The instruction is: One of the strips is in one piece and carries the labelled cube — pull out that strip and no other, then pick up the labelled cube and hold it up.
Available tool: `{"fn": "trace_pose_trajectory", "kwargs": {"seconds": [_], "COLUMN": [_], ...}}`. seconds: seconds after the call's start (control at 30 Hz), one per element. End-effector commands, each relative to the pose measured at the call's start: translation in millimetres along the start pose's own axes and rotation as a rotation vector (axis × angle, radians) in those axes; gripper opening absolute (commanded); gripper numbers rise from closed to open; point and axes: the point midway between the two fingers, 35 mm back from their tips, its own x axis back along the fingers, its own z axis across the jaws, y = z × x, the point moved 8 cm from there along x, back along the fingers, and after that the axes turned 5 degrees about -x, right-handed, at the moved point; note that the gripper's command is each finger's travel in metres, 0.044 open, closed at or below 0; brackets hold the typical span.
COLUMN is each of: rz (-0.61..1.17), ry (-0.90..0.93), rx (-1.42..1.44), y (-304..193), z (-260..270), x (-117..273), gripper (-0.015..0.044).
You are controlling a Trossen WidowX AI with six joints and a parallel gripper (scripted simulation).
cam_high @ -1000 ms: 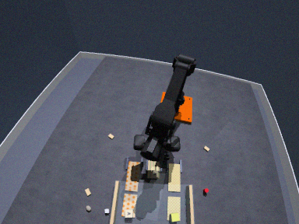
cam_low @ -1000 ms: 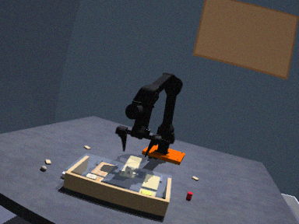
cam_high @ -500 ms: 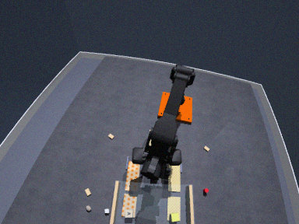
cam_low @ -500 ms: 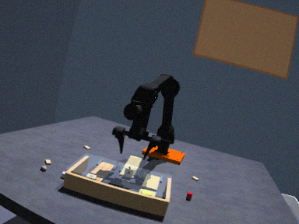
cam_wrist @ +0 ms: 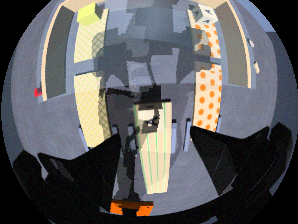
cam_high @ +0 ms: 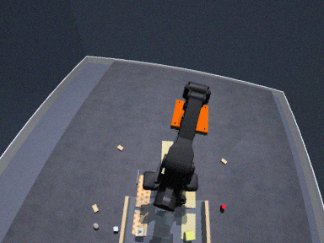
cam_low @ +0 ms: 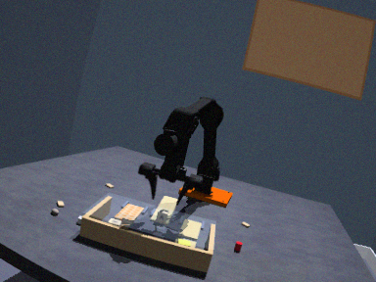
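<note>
The tray's near wall (cam_low: 147, 245) closes the box on the near side, and the far side is open, which looks like the way for a strip to slide out toward the arm; a small yellow-green block (cam_low: 185, 242) sits just inside that wall on the right; a red block (cam_low: 238, 246) lies on the table outside the tray, further right.

Left in the tray lies the orange dotted strip (cam_low: 128, 211), left alone as the task requires.

The striped middle strip (cam_wrist: 156, 163) lies between the others; its long axis runs near to far, and its far end reaches past the tray toward the orange base plate (cam_low: 208, 196), so it appears drawn out enough.

The labelled cube (cam_wrist: 147, 119) rests on that strip, seen from the wrist directly below the gripper (cam_low: 166, 199); which way its label faces is too blurred to tell.

The fingers are spread wide, grasp nothing and hang above the cube, one to each side; this stance probably suits a straight descent and pinch across the strip's width.
</note>
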Motion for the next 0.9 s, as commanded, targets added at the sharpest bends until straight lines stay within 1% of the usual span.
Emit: {"fn": "trace_pose_trajectory", "kwargs": {"seconds": [0.0, 0.03, 0.87], "rz": [0.003, 0.003, 0.003], "ry": [0.003, 0.003, 0.004], "rx": [-0.005, -0.005, -0.005], "y": [2.0, 2.1, 1.3], "z": [0.3, 0.2, 1.2], "x": [-7.7, -9.4, -50.2], "gripper": [0.0256, 0.0250, 0.0250]}}
